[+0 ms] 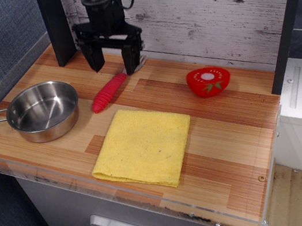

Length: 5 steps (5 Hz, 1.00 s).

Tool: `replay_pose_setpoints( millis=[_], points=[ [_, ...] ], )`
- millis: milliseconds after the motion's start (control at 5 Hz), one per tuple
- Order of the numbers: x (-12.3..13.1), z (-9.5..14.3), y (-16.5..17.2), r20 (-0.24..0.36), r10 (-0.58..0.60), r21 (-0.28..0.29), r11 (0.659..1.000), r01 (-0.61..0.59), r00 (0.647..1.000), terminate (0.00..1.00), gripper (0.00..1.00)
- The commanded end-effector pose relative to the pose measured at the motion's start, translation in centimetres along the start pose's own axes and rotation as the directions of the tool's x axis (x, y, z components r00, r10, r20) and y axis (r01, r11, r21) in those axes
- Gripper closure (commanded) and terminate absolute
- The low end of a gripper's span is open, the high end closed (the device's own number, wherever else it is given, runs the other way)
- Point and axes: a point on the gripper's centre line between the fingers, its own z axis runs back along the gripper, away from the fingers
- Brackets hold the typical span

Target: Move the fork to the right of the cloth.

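- The claw point(113, 66) is hanging wide open at the far side of the table point(230, 128), holding nothing.
- The fork point(111, 90) is lying just under it, between the pan point(43, 110) and the tomato toy point(208, 81).
- The yellow cloth point(143, 145) is lying flat, nearer than the fork.

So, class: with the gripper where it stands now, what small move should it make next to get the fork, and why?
Probably lower straight down and close on the fork. The gripper is open above the fork's tine end, which lies on the counter behind the cloth, not yet grasped.
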Motion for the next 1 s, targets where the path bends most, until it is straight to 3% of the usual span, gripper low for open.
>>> replay_pose_setpoints(
  millis=[0, 200, 400, 600, 800],
  points=[
    [0.3, -1.3, 1.1, 0.000, -0.024, 0.050, 0.998, 0.024, 1.000, 0.00, 0.00],
    [0.1, -2.2, 1.3, -0.018, -0.030, 0.054, 0.998, 0.030, 0.999, 0.00, 0.00],
    [0.1, -2.6, 0.9, -0.025, -0.048, 0.057, 0.997, 0.049, 0.999, 0.00, 1.00],
    [0.1, -2.0, 0.6, -0.020, -0.053, 0.061, 0.997, 0.054, 0.998, 0.00, 1.00],
    [0.8, -0.1, 0.4, 0.003, -0.008, 0.020, 1.000, 0.008, 1.000, 0.00, 1.00]
  ],
)
